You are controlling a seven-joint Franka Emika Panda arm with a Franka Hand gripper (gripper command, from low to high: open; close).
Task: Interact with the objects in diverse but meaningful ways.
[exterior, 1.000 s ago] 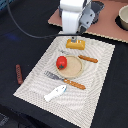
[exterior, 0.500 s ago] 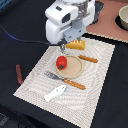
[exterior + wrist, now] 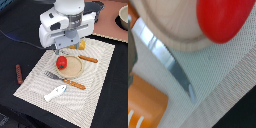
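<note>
We see the white robot arm (image 3: 67,25) low over the beige woven placemat (image 3: 100,70) on the dark desk (image 3: 20,55). Its pincer is released. The red round tomato (image 3: 61,62) sits at nine o'clock on the pale wooden round plate (image 3: 75,68). The yellow-orange ridged block (image 3: 80,45) lies at twelve o'clock of the plate, the white fish (image 3: 55,93) at seven o'clock, and the thin dark-brown sausage (image 3: 19,73) off the mat at nine o'clock. In the wrist view the tomato (image 3: 223,20) overlaps the plate's rim (image 3: 173,30), with a steel knife blade (image 3: 170,65) just beside it.
</note>
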